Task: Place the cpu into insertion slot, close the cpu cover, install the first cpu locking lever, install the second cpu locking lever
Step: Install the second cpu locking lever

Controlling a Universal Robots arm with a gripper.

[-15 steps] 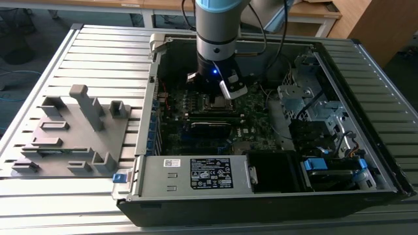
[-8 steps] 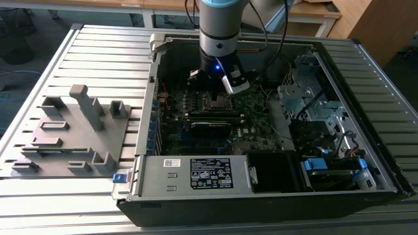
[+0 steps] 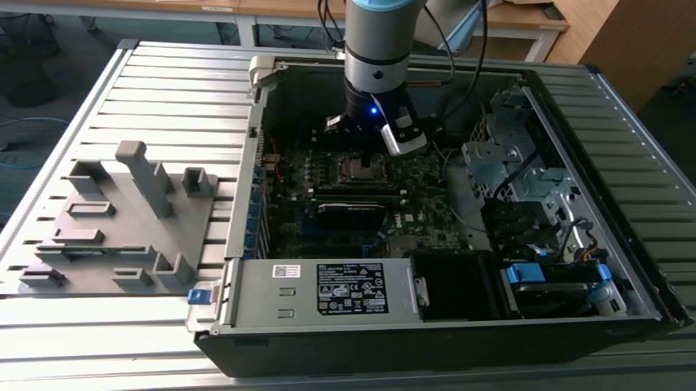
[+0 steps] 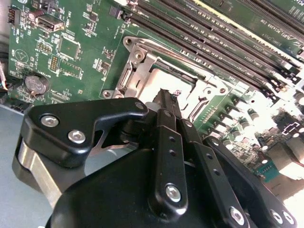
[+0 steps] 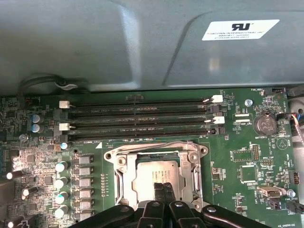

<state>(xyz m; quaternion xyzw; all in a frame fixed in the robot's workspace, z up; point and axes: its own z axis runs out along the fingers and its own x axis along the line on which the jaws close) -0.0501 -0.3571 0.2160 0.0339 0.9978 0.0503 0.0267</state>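
Note:
My gripper (image 3: 367,140) hangs inside the open computer case, right above the insertion slot (image 3: 363,169) on the dark green motherboard. In the first wrist view, the cpu (image 5: 153,172) lies flat in the slot with its silvery top facing up. The cpu cover (image 5: 194,167) lies flat around it as a metal frame. A thin wire lever (image 5: 156,144) runs along the socket edge nearest the memory slots. The black fingers (image 5: 159,190) are pressed together over the chip's edge, with nothing between them. In the second wrist view, the gripper (image 4: 167,95) stands shut just above the socket frame (image 4: 142,71).
Long black memory slots (image 5: 137,118) run beside the socket, with the grey case wall (image 5: 142,42) behind them. A coin battery (image 5: 264,125) and capacitors (image 5: 61,167) flank the socket. Outside the case, a grey fixture (image 3: 120,220) sits at the exterior view's left.

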